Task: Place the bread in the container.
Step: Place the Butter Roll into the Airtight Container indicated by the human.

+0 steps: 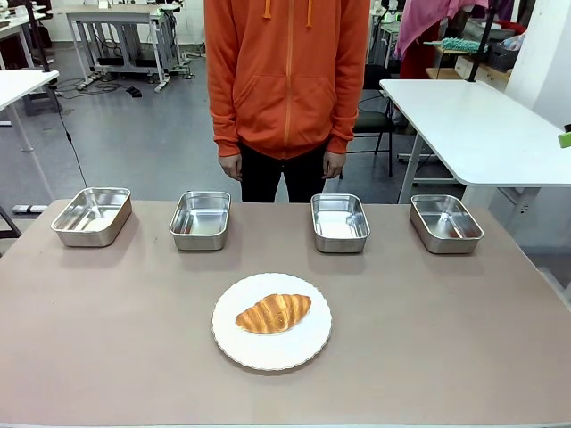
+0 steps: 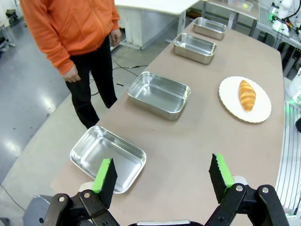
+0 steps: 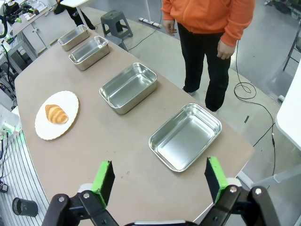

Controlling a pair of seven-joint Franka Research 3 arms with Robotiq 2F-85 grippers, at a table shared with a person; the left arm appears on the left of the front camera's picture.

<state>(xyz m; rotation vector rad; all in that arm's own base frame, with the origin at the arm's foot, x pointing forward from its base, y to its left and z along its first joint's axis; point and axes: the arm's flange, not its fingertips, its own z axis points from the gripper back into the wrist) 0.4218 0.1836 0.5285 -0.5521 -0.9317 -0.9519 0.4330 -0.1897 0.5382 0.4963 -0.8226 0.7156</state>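
The golden-brown croissant (image 1: 273,313) lies on a round white scalloped plate (image 1: 271,346) in the middle of the brown table; it also shows as the croissant (image 2: 246,94) and the croissant (image 3: 56,113) in the wrist views. Several empty steel containers stand in a row along the far edge: one container (image 1: 92,215) far left, another container (image 1: 200,219), another container (image 1: 340,221), and a last container (image 1: 445,223) far right. My left gripper (image 2: 163,175) hangs open high above the table's left end. My right gripper (image 3: 160,178) hangs open high above the right end. Neither holds anything.
A person in an orange hoodie (image 1: 287,71) stands at the far side, hands down by the thighs. White tables (image 1: 482,125) and other furniture stand behind. Bare tabletop (image 1: 107,330) surrounds the plate on both sides and in front.
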